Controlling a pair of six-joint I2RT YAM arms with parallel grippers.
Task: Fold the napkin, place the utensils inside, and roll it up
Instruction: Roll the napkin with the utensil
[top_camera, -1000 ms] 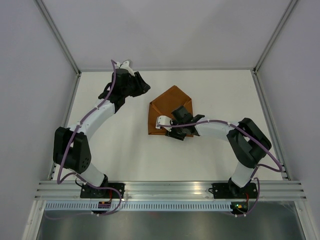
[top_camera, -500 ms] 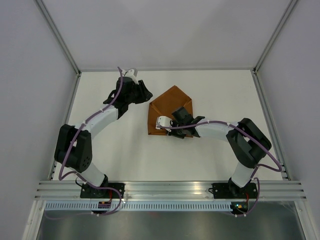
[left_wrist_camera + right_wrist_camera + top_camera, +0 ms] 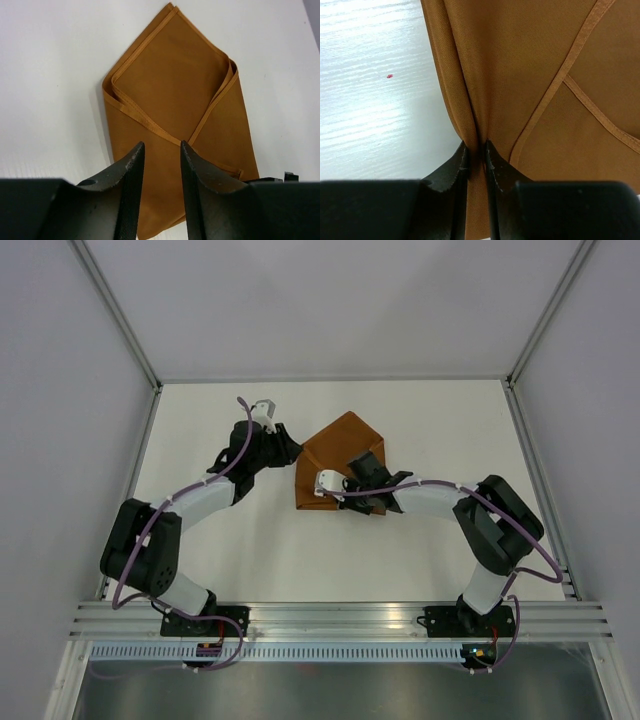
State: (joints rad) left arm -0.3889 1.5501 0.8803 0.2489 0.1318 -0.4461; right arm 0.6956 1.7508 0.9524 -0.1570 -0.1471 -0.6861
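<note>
1 napkin [image 3: 340,450], folded w/ flaps overlapping, on white table [image 3: 450,420]; 2 grippers, both at it. Top view hides the fingertips. R wrist view shows right gripper [image 3: 476,150] pinched tight on a raised ridge of napkin along its edge. L wrist view shows left gripper [image 3: 162,147] w/ jaws apart, gripping nothing, napkin ahead & under the tips; contact unclear.

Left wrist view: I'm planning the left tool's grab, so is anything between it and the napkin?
Nothing visible does. The napkin lies ahead of the left tool, whose jaws are parted; the right tool pinches a fold at another edge.
</note>
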